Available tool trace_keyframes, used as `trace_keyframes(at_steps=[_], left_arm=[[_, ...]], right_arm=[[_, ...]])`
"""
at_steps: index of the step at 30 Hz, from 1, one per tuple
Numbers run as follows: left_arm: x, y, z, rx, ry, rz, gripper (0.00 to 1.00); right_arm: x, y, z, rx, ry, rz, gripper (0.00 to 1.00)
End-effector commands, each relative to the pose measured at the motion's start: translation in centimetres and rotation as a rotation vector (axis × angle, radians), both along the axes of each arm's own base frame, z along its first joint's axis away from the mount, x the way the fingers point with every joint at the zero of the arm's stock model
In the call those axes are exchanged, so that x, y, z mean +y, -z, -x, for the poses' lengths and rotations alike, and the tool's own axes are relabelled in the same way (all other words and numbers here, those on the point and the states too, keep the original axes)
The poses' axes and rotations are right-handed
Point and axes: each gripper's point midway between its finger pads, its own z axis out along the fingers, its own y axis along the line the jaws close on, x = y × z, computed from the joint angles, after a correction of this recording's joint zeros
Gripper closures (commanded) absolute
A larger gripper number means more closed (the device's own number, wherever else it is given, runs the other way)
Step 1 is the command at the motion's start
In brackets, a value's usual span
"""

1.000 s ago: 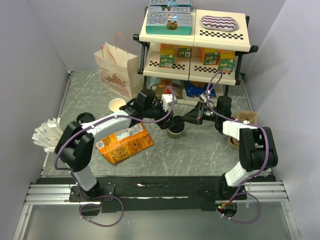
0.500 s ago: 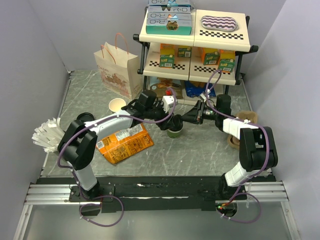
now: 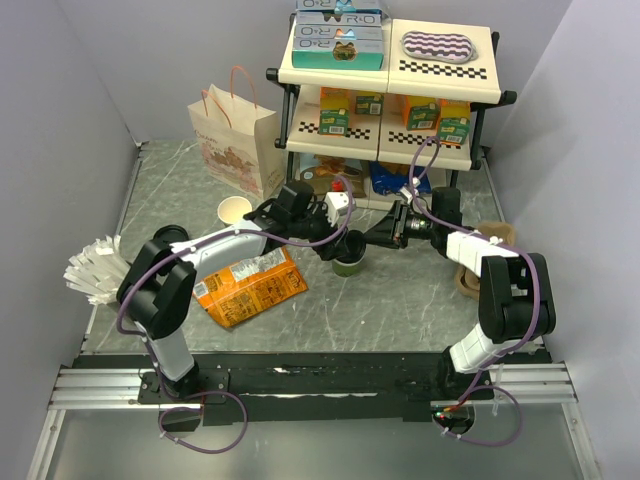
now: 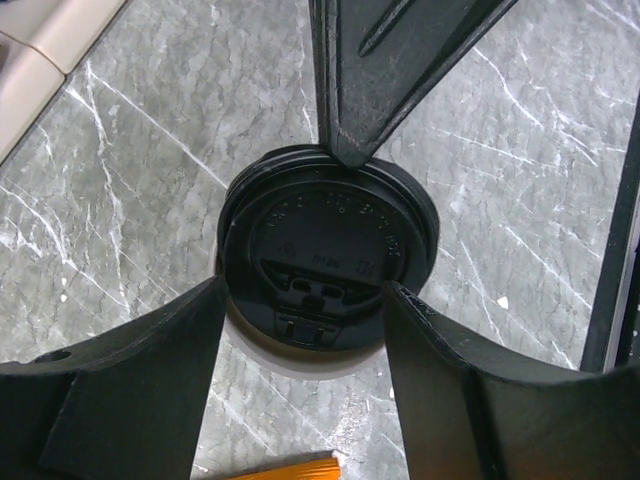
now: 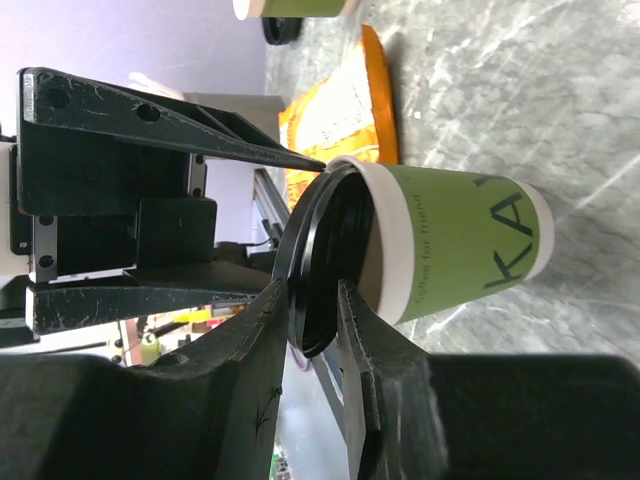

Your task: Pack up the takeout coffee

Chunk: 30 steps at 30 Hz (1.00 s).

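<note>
Change: In the last second we have barely moved. Both arms stay at the takeout coffee (image 3: 348,264), and the cup and the left wrist have crept only a touch toward the paper bag (image 3: 235,140).
Meaning: We judge that we are still working on the lid (image 4: 325,245) and that packing has not begun.
Coffee: It stands upright on the table (image 3: 400,300), nearer the arms than the paper bag, off toward the right arm's side and well apart from it.
Lid: A pale crescent of cup rim shows past one edge, so we think the lid is not fully seated.
Left tool (image 4: 305,290): It is spread wide above the lid, one finger over each side, and grips nothing that we can see.
Right tool (image 5: 313,290): It is opening at the lid's edge, which runs between its two fingers.
Cup writing: Large dark letters "KA" run off the visible side. A small line beside them seems to begin "Coffee for".
Lid writing: The embossed marks are too fine to read.
Other print: The teal boxes (image 3: 340,42) on the shelf (image 3: 440,72), beyond the paper bag, carry a logo like "R+O", though we are not sure of it. The print on the orange snack bag (image 3: 245,285), nearer us than the paper bag, is unreadable.
Not ours: The lidless cup (image 3: 234,210) stands just in front of the paper bag.
</note>
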Motion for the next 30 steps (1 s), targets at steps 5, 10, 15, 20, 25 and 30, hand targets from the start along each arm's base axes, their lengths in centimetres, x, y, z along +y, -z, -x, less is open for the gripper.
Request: trace_keyframes(at_steps=[5, 10, 15, 20, 25, 30], left_arm=[[-1.2, -1.5, -0.3, -0.04, 0.042, 0.037, 0.32], [-1.2, -1.4, -0.2, -0.034, 0.043, 0.039, 0.32], [-1.2, -1.7, -0.3, -0.036, 0.038, 0.046, 0.33], [-1.6, -3.2, -0.3, -0.024, 0.03, 0.081, 0.32], [-1.9, -3.6, -0.5, -0.014, 0.026, 0.094, 0.32], [-1.8, -3.1, -0.3, -0.004, 0.032, 0.083, 0.33]], right_arm=[[-0.7, -1.1, -1.0, -0.062, 0.02, 0.071, 0.66], [-0.7, -1.0, -1.2, -0.068, 0.019, 0.077, 0.66], [-0.9, -0.3, -0.9, -0.038, 0.019, 0.093, 0.65], [-0.9, 0.4, -1.0, -0.022, 0.022, 0.111, 0.65], [-0.9, 0.6, -1.1, -0.015, 0.019, 0.117, 0.64], [-0.8, 0.7, -1.1, -0.014, 0.011, 0.119, 0.64]])
